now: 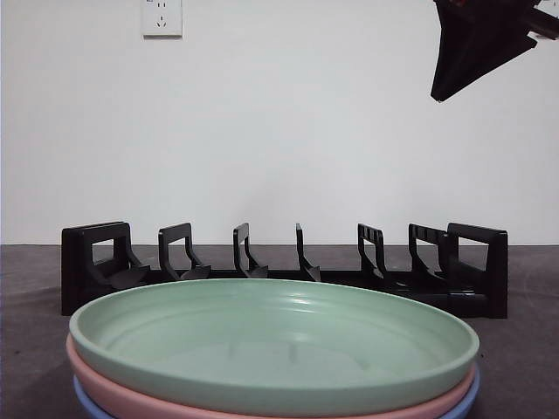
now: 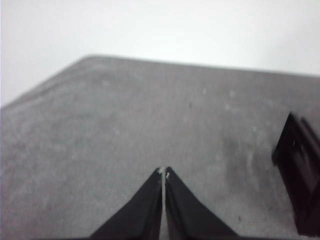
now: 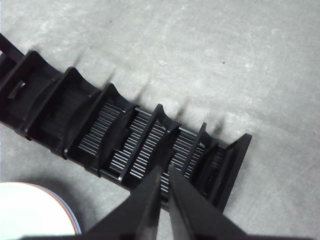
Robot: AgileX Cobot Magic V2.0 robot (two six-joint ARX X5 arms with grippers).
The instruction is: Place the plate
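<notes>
Plain white wall [image 1: 306,131] at the back, with a white socket [image 1: 162,17] up top on the left. Grey, slightly speckled table [image 1: 26,288] underneath, evenly lit, soft shadows.

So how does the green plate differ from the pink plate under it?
The green plate tops the stack with its whole inside showing; the pink plate shows only a rim edge. The green one is uncovered and free to lift; the pink one is covered. Both lie flat in front of the black rack.
</notes>
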